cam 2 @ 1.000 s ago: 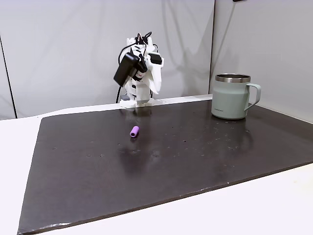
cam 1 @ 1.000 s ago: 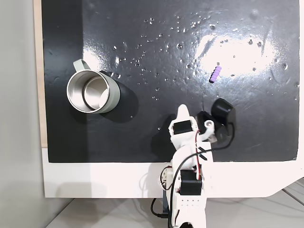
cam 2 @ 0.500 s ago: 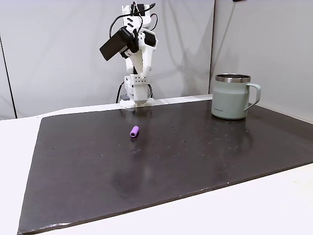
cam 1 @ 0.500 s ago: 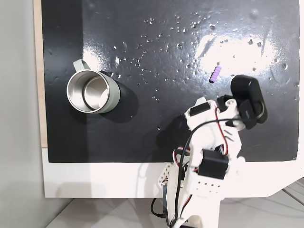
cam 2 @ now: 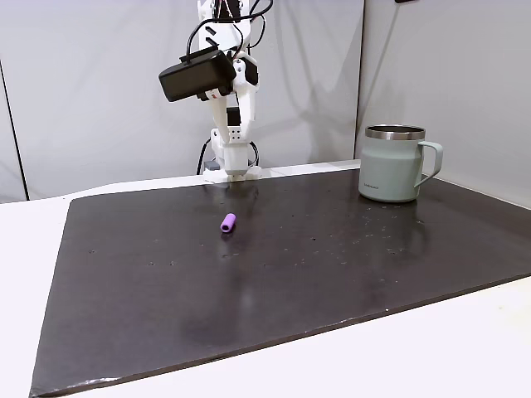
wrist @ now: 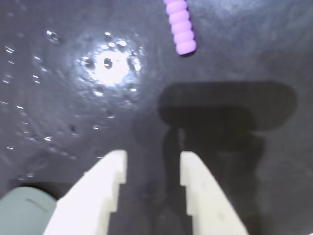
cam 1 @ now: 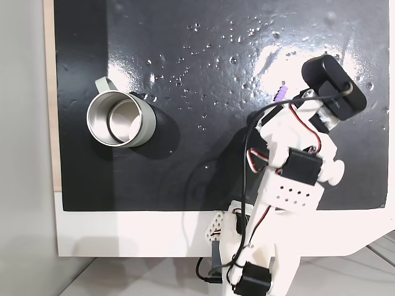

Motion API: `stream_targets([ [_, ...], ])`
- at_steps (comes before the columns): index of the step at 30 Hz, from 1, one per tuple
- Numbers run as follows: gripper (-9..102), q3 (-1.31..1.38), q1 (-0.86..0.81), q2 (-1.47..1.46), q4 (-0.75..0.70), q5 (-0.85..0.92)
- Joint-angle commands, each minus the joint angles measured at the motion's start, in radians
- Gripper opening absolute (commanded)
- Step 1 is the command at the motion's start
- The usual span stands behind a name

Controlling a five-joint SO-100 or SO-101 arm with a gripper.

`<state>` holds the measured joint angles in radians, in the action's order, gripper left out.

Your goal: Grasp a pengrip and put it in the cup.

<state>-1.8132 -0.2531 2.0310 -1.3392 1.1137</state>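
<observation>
Two white fingers (wrist: 110, 186) of our pincer (wrist: 152, 164) stand slightly apart, gripping nothing, with the pengrip (wrist: 180, 27) ahead. From above, our arm (cam 1: 290, 166) has swung toward the pengrip (cam 1: 281, 94); the cup (cam 1: 120, 119) looks empty, we think. The side view shows the arm (cam 2: 220, 75) raised above the pengrip (cam 2: 227, 222).

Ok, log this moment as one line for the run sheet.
phase: approach | gripper: open, empty, above mat | pengrip: lying on mat, untouched | cup: upright, apart from arm

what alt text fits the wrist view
The open end effector hangs above a dark mat, its two white fingers apart. A ribbed light-purple pengrip lies ahead at the top edge.
</observation>
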Motion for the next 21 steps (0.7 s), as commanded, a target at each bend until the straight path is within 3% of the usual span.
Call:
stream_targets([
  [1,17,0.11,-0.038,-0.087,-0.006,0.097],
  [21,25,0.193,-0.081,-0.474,0.192,0.21],
])
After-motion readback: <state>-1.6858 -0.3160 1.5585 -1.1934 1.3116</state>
